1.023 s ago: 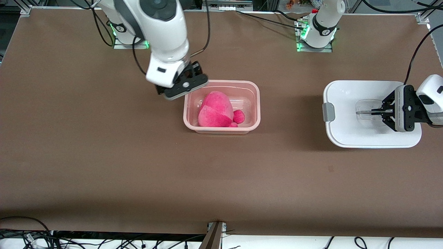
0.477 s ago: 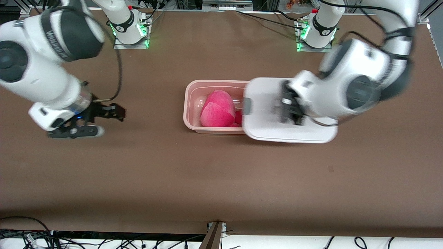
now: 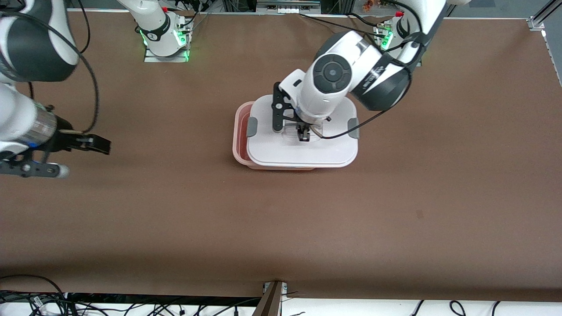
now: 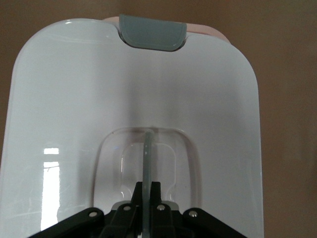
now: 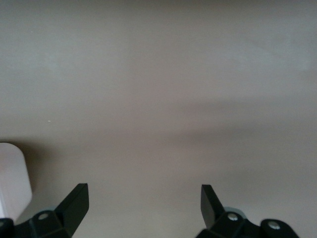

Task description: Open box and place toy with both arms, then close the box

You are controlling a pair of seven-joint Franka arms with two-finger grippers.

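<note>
**White lid sits over pink box as left gripper holds its handle**

The pink box (image 3: 239,147) stands near the middle of the brown table (image 3: 395,219), roughly midway between the two arms' ends. The white lid (image 3: 281,153) lies over it but is offset toward the left arm's end, so a strip of the tub's pink rim shows at the end toward the right arm and along the edge nearer the front camera. Whether the lid is seated or only resting on the rim cannot be told. One grey clip (image 3: 251,127) sits at the lid's end toward the right arm, the other clip (image 3: 353,127) at the end toward the left arm. The toy is not visible; the lid covers the tub's interior.

The left gripper (image 3: 303,133) points down onto the lid's centre, its fingers (image 4: 147,196) drawn close together and pinching the thin upright bar of the clear recessed handle (image 4: 147,148). In the left wrist view the lid fills the picture, with one grey clip and a sliver of pink rim at its edge.

The right gripper (image 3: 83,145) moves away over bare table at the right arm's end, well apart from the box. Its fingers (image 5: 74,201) are spread wide and hold nothing.
</note>
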